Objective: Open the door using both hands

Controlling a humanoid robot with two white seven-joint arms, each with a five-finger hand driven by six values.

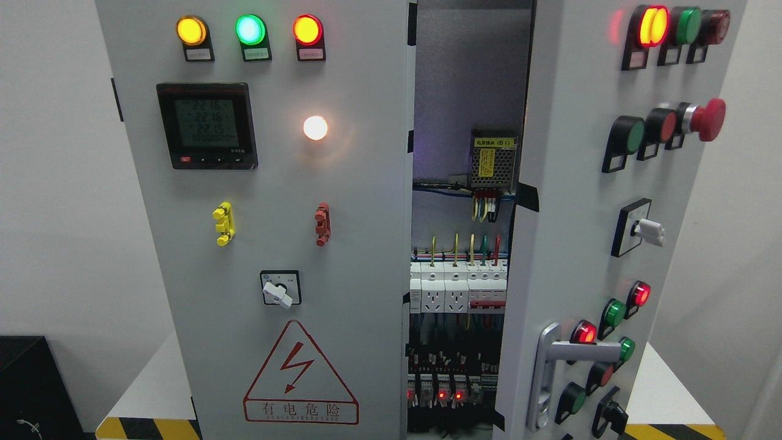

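A grey electrical cabinet fills the head view. Its left door (pixel 269 244) is flush and closed, carrying four lit lamps, a digital meter (pixel 206 126), a rotary switch (pixel 280 289) and a red warning triangle (pixel 300 379). The right door (pixel 586 201) stands swung partly outward, with a silver lever handle (pixel 553 366) low on its near edge and several push buttons and lamps. Through the gap I see the inside (pixel 464 244): a power supply, wires, sockets and breakers. Neither of my hands shows anywhere.
The cabinet stands on a white platform (pixel 146 385) with yellow and black hazard tape (pixel 146 429) along its front. A black box (pixel 33 391) sits at the lower left. White walls flank both sides.
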